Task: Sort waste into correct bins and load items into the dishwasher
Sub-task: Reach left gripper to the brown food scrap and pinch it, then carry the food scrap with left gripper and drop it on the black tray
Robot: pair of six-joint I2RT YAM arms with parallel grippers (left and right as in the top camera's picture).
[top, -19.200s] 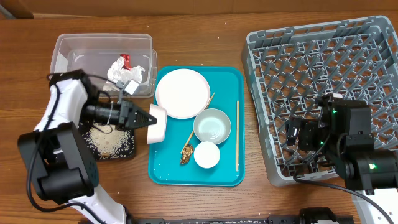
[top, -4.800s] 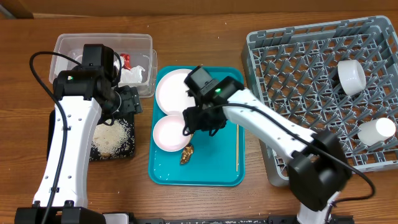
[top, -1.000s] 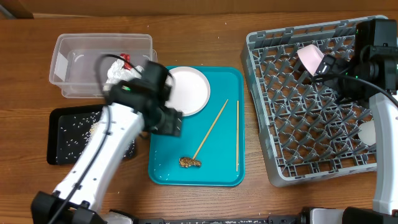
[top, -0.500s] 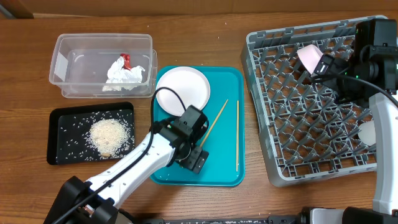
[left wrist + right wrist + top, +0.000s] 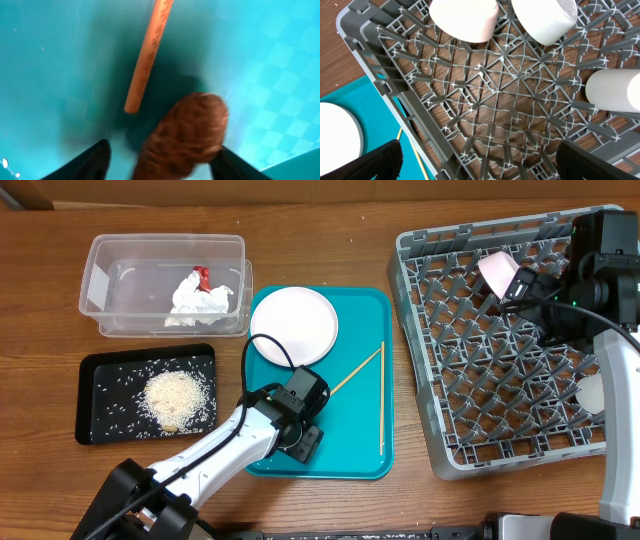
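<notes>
The left gripper (image 5: 162,162) is shown low over the teal tray (image 5: 280,60), fingers (image 5: 97,159) apart on either side of the brown lump (image 5: 187,132), which lies directly between them, its long axis slanting across the gap; whether either finger touches it cannot be told, the tips being cropped. A chopstick (image 5: 147,55) end lies just beside the lump. The right gripper (image 5: 480,162) is held wide apart and empty above the rack (image 5: 415,340), well away, so the left arm is nearer.

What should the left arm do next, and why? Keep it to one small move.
Probably close the left gripper on the brown food lump: its fingers straddle it on the teal tray, with a gap on one side. Keep clear of the chopstick tip beside it.
</notes>
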